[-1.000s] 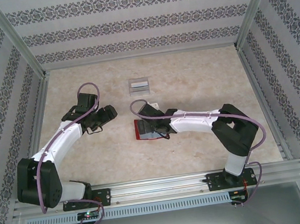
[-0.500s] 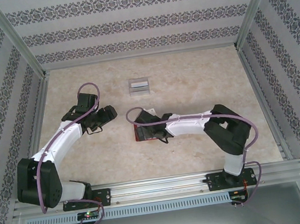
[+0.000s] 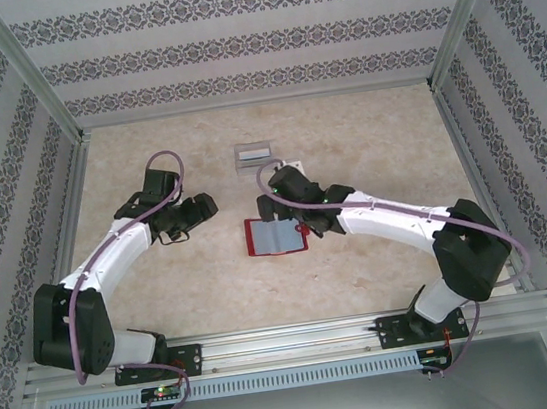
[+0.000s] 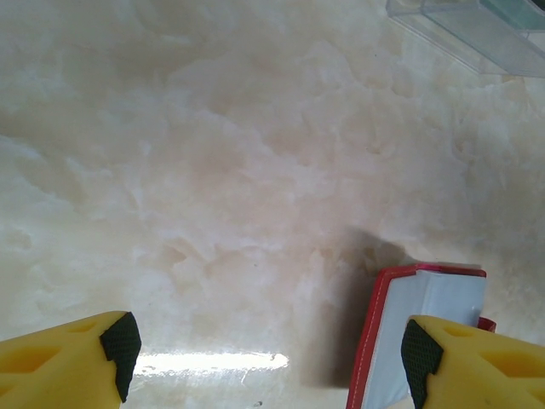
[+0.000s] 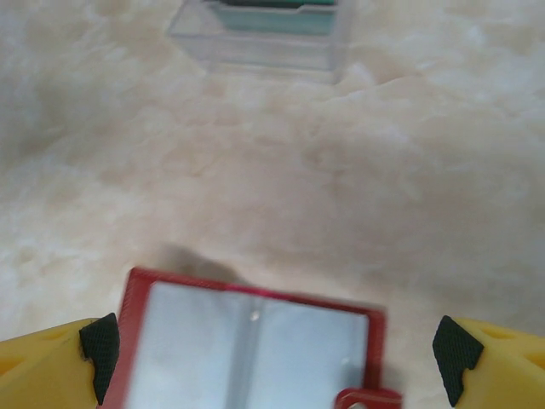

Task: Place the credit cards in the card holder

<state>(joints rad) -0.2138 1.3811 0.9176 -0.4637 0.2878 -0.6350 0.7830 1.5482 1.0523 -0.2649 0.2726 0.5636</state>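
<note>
The clear card holder [image 3: 254, 156] stands at the far middle of the table. In the right wrist view a teal credit card [image 5: 274, 15] shows inside the card holder [image 5: 255, 47]. The left wrist view has the card holder [image 4: 477, 34] at its top right corner. The red wallet [image 3: 275, 234] lies open and flat, its grey-blue sleeves up. My right gripper [image 3: 276, 204] hovers open between the wallet and the holder, and the right wrist view shows the wallet [image 5: 247, 341] just below its fingers with nothing held. My left gripper [image 3: 206, 209] is open, left of the wallet [image 4: 426, 328].
Patterned walls and metal rails enclose the marble-look table [image 3: 164, 289]. The wallet's red snap tab [image 5: 368, 398] lies at the middle of its right edge. Bare tabletop stretches between the wallet and the holder.
My right gripper has risen off the wallet and swung toward the card holder, its elbow shifting right. The wallet now lies uncovered and open. The left arm has barely moved.
</note>
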